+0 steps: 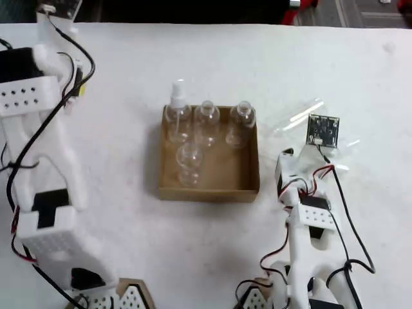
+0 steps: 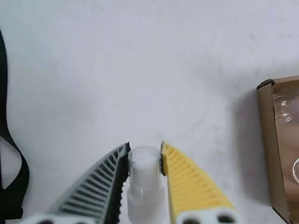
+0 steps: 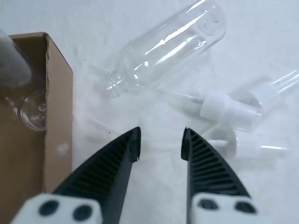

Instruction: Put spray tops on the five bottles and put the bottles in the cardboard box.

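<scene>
Bottle (image 3: 166,44): uncapped, on its side just ahead of right gripper (image 3: 160,140), long axis slanting, neck toward cardboard box (image 3: 58,116).
Right gripper: jaws parted, empty; judged the nearer arm.
Left gripper (image 2: 145,156): clamped on spray top (image 2: 145,186), across the box from the bottle.

You're looking at a white surface (image 1: 129,77) that takes up nearly the whole high view, with a dark strip (image 1: 193,9) past its far edge along the top of the frame, a small red object (image 1: 308,2) at the upper right, and a grey patch of floor (image 1: 367,11) just beside it.
</scene>
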Available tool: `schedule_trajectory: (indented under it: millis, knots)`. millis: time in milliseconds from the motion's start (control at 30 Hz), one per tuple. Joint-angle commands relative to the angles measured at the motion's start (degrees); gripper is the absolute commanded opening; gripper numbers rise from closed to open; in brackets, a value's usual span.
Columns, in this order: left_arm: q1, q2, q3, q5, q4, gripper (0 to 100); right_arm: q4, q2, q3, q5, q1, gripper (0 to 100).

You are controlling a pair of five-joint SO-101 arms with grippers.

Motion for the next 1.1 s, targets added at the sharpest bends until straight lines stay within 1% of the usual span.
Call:
schedule_trajectory:
  millis: [0,100,167,267,367,467,600,800,933,1067]
  knots:
    - [0.0,-8.0,-1.5,1.2,0.8,2,-1.3,0.1,-2.4,0.7,-0.7,12.7]
    - [0.2,-11.2,-0.8,1.3,0.8,2,-1.3,0.1,-2.4,0.7,-0.7,12.7]
    - [0.5,-14.6,2.4,2.4,0.8,2,-1.4,0.1,-2.4,0.7,-0.7,12.7]
    - [2.6,-22.2,11.0,5.4,0.8,2,-1.4,0.2,-2.4,0.7,-0.7,12.7]
    - [5.1,-30.8,20.1,6.9,0.3,2,-1.4,0.2,-2.4,0.7,-0.7,12.7]
    - [8.9,-39.1,27.1,8.0,-1.1,2,-1.4,0.2,-2.4,0.7,-0.7,12.7]
    - [13.4,-48.5,36.0,11.1,-6.9,2,-1.4,0.2,-2.4,0.7,-0.7,12.7]
    - [19.6,-58.9,52.2,19.7,-20.3,2,-1.4,0.2,-2.4,0.7,-0.4,12.7]
    - [22.5,-65.0,57.4,24.2,-28.1,2,-1.4,0.1,-2.4,0.7,-0.3,12.7]
    - [28.7,-69.5,58.5,27.3,-32.5,2,-1.4,0.1,-2.5,0.7,-0.3,12.7]
